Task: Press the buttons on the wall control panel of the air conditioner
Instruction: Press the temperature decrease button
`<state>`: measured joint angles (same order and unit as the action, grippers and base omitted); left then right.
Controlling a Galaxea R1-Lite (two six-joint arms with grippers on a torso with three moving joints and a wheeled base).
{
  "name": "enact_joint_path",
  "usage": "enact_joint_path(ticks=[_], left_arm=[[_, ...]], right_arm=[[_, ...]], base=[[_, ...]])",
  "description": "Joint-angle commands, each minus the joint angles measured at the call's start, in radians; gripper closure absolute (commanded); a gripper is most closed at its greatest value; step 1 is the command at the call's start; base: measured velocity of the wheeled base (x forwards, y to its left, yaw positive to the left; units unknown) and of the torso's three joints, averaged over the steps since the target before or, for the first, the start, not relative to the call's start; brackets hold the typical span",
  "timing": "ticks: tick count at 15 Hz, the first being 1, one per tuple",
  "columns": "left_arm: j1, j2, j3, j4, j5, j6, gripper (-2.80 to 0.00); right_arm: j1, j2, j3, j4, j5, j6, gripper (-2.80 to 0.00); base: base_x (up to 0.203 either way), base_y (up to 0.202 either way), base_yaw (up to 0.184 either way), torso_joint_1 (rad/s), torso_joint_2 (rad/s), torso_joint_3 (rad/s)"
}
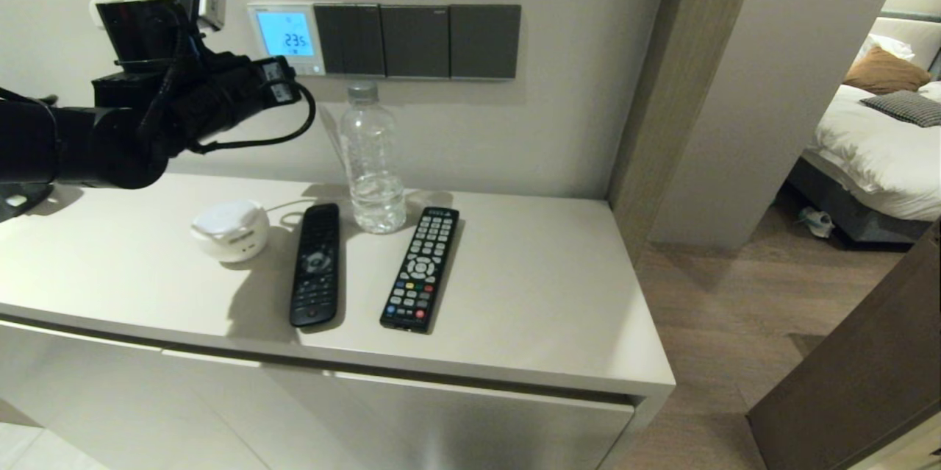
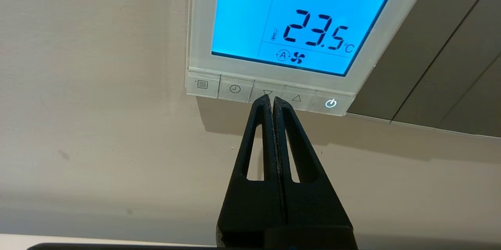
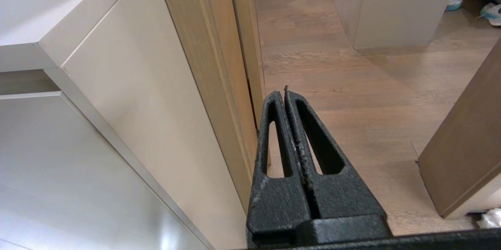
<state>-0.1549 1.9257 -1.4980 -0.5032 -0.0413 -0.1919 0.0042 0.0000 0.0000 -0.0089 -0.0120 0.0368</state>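
Note:
The white wall control panel (image 1: 287, 37) hangs on the wall, its screen lit blue and reading 23.5. In the left wrist view the panel (image 2: 203, 15) fills the top, with its row of pale buttons (image 2: 235, 89) under the screen. My left gripper (image 2: 272, 99) is shut and empty, its tips at the down-arrow button, at or just short of touching. In the head view the left gripper (image 1: 283, 80) is raised just below and left of the panel. My right gripper (image 3: 285, 92) is shut and empty, parked low beside the cabinet over the wood floor.
Three dark grey switch plates (image 1: 416, 41) adjoin the panel's right side. On the white cabinet top (image 1: 551, 293) stand a clear water bottle (image 1: 373, 161), two black remotes (image 1: 316, 264) (image 1: 420, 268) and a round white device (image 1: 230, 229). A doorway opens to the right.

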Motion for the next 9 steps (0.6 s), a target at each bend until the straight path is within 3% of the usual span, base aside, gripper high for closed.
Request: enact_joint_path(ticks=[1,9], left_arm=[[0.000,0.021,-0.013,0.001,0.000,-0.001,0.00],[0.000,0.036,-0.030,0.005,0.000,-0.001,0.00]], right_arm=[[0.000,0.002,0.002,0.000,0.000,0.000,0.00],[0.000,0.002,0.002,0.000,0.000,0.000,0.00]], base=[[0.000,0.000,0.000,0.000,0.00,0.000],[0.000,0.000,0.000,0.000,0.00,0.000]])
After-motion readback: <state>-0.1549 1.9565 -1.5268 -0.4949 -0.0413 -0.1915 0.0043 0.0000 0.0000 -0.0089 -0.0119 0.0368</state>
